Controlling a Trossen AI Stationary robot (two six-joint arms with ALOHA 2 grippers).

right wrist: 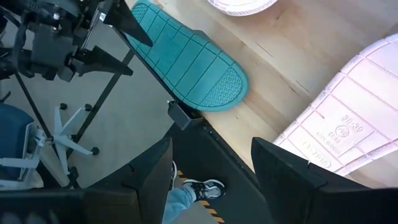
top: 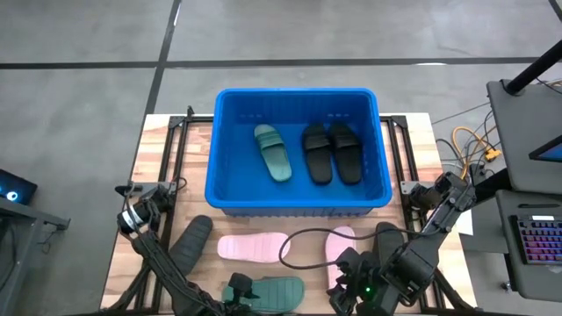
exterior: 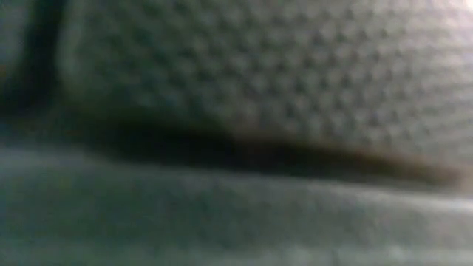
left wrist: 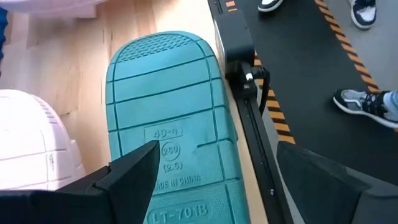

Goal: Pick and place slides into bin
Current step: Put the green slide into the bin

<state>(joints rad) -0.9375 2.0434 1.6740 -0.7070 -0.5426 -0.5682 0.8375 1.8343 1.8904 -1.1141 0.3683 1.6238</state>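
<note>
Fingers spread wide, my left gripper [left wrist: 217, 180] is hovering over an overturned green slide [left wrist: 171, 118]; my right gripper [right wrist: 211, 171], half open, is hanging empty beside an overturned pink slide [right wrist: 348, 118]; blue bin [top: 299, 197] sitting ahead

**Four cameras: one overhead, one blocked, two on the wrists**

The high view looks straight down on the whole table [top: 149, 175], the bin [top: 299, 195] toward 12 o'clock and the arms entering near 9 and 3 o'clock.

The low view sits pressed against a blurred, dimpled grey surface [exterior: 281, 66] and shows nothing else.

The left wrist view looks down, very near, on the ribbed sole of the dark green slide [left wrist: 168, 118] at the table's 6 o'clock edge, with floor beyond.

The right wrist view looks down over that same edge from farther off. It shares the green slide with the other two views, and a pale pink slide [right wrist: 348, 124] with the high view.
</note>
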